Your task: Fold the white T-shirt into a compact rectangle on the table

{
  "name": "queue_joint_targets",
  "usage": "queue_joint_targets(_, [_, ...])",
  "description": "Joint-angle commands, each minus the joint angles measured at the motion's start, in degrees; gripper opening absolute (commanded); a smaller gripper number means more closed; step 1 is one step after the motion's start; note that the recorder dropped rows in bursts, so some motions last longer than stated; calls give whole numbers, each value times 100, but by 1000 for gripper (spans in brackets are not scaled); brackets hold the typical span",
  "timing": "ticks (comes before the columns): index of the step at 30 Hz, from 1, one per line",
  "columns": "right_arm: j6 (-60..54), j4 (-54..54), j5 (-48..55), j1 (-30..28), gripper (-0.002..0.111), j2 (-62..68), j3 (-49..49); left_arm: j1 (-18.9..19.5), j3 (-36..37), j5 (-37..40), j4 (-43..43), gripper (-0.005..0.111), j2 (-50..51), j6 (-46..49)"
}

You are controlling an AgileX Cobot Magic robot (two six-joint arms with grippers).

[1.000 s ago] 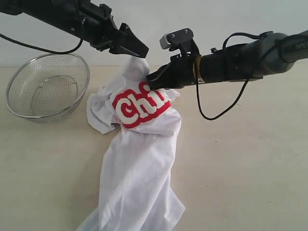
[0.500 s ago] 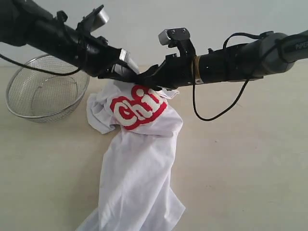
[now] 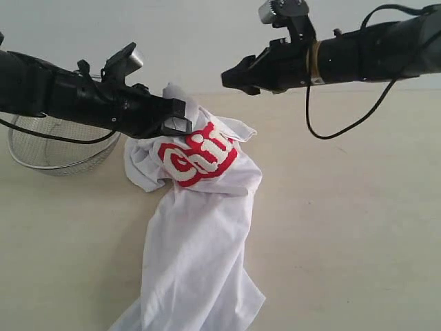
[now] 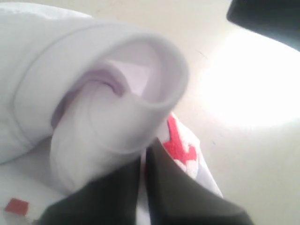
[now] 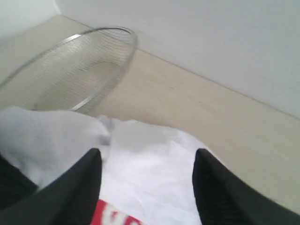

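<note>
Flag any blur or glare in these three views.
Exterior view: sharp, evenly lit, faint shadow beside the white T-shirt on the table. Left wrist view: shirt fabric too close, out of focus; bright blown-out patch on the table. Right wrist view: soft overall, mesh bowl and right pincer blurred.

Mesh bowl [image 3: 48,150] crowds the left; open table [image 3: 344,227] lies right.

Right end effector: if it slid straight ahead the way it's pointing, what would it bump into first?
Probably the raised bunch of the white T-shirt pinched by the left end effector. The right end effector points that way, jaws open, though depth is unclear and it might pass above.
</note>
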Motion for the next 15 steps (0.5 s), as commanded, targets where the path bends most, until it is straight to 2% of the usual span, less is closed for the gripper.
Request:
queue_joint_targets(1, [437, -955, 288, -35, 51, 133, -155, -27, 25, -34, 30, 4, -12, 60])
queue_joint_targets(15, [-141, -1284, 25, 88, 51, 1038, -330, -27, 25, -40, 159, 4, -12, -25])
